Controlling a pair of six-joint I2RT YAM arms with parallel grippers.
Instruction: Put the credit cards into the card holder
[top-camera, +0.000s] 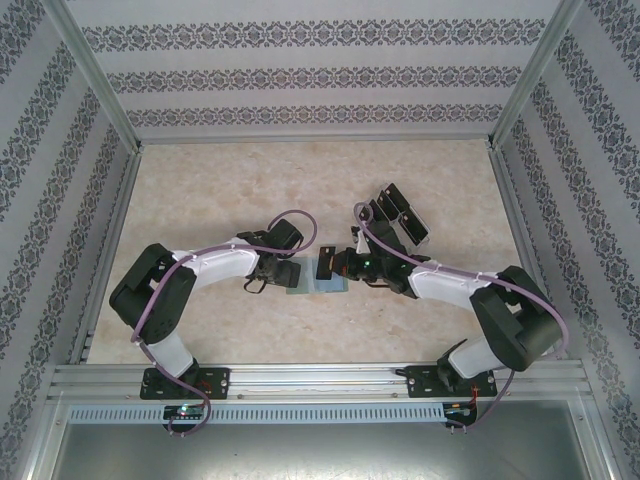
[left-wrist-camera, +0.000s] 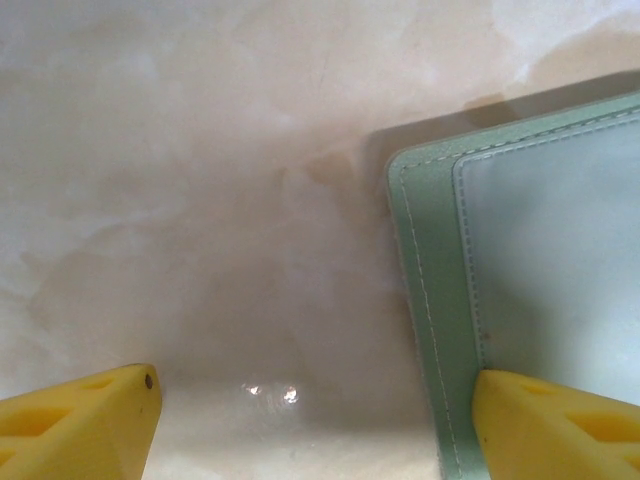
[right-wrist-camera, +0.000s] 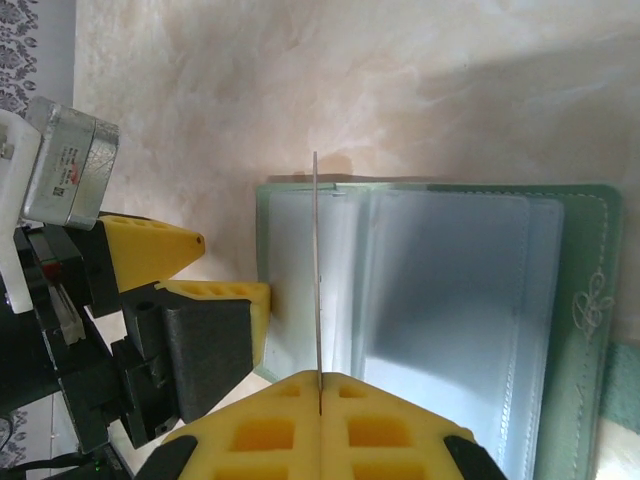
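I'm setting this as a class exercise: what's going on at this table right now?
The right gripper is shut on a credit card, holding it on edge over the open green card holder. The left gripper is open, one of its fingers resting on the holder's edge, seemingly steadying it. The card does not look pocketed yet. More cards sit in a clear rack behind.

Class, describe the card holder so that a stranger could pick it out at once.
On the marble-patterned table, look midway between the left gripper and right gripper. The card holder lies open there: sage-green with a pale grey-blue inside, unlike the clear rack of black cards farther back.
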